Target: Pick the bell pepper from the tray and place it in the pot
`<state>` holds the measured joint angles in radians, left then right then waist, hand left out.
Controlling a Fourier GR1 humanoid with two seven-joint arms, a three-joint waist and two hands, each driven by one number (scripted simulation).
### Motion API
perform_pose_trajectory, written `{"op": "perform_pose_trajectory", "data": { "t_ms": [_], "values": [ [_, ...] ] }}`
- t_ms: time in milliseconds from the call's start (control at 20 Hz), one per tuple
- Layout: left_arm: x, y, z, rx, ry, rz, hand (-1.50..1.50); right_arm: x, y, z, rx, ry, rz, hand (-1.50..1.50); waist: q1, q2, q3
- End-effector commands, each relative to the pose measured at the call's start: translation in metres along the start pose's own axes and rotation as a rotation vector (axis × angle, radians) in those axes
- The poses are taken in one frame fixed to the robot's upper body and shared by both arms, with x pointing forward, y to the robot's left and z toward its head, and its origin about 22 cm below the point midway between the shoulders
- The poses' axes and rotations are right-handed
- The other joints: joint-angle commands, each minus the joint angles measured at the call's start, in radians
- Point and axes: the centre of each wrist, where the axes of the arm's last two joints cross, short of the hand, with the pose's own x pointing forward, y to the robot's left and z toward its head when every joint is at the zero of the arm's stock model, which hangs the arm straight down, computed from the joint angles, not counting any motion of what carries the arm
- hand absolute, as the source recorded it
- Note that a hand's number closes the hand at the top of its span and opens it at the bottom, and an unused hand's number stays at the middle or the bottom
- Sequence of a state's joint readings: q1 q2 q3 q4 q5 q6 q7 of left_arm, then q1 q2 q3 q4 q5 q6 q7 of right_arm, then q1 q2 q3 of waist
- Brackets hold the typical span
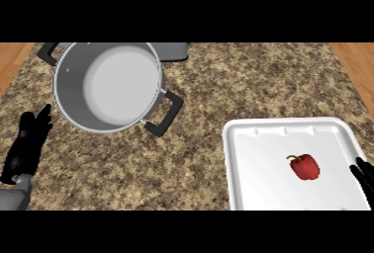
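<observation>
A red bell pepper [304, 167] with a green stem lies on the white tray [256, 168] at the lower right. The grey pot [110, 86] with black handles stands empty at the upper left. My right hand [364, 177] shows only as fingertips at the right edge, just right of the pepper and apart from it. My left hand [27, 143] rests at the left edge, fingers straight and pointing up, below and left of the pot. It holds nothing.
The speckled granite counter [219, 89] spans the view, with wooden floor strips [356, 64] at both sides. A grey object [171, 51] sits behind the pot at the top edge.
</observation>
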<state>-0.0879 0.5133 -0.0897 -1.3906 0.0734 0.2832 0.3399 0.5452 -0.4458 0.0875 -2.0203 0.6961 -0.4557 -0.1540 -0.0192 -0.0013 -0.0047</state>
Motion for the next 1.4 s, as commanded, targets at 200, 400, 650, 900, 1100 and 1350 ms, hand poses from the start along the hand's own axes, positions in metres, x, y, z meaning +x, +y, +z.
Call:
{"op": "perform_pose_trajectory", "data": {
  "t_ms": [200, 400, 650, 900, 1100, 1350],
  "values": [
    [-0.002, 0.005, 0.001, -0.014, -0.024, -0.011, 0.0, 0.039, -0.033, 0.006, 0.343, 0.203, 0.231, -1.5, 0.028, 0.009, -0.002],
    [0.007, 0.006, -0.008, -0.023, -0.01, 0.002, 0.0, 0.065, -0.039, -0.015, 0.424, 0.231, 0.254, -1.5, 0.028, 0.007, 0.002],
    [-0.015, -0.009, 0.005, -0.011, -0.014, -0.008, 0.0, 0.072, -0.036, -0.038, 0.43, 0.301, 0.261, -1.5, 0.023, 0.002, 0.004],
    [0.024, -0.016, 0.014, -0.015, -0.018, 0.013, 0.0, 0.067, -0.003, -0.043, 0.439, 0.325, 0.241, -1.5, 0.022, 0.0, 0.005],
    [0.012, 0.003, 0.001, -0.017, -0.01, 0.004, 0.0, 0.057, 0.02, -0.053, 0.451, 0.339, 0.247, -1.5, 0.02, 0.001, 0.005],
    [-0.011, -0.007, 0.001, -0.019, -0.002, -0.002, 0.0, 0.028, 0.028, -0.046, 0.484, 0.348, 0.264, -1.5, 0.017, 0.001, 0.005]
  ]
}}
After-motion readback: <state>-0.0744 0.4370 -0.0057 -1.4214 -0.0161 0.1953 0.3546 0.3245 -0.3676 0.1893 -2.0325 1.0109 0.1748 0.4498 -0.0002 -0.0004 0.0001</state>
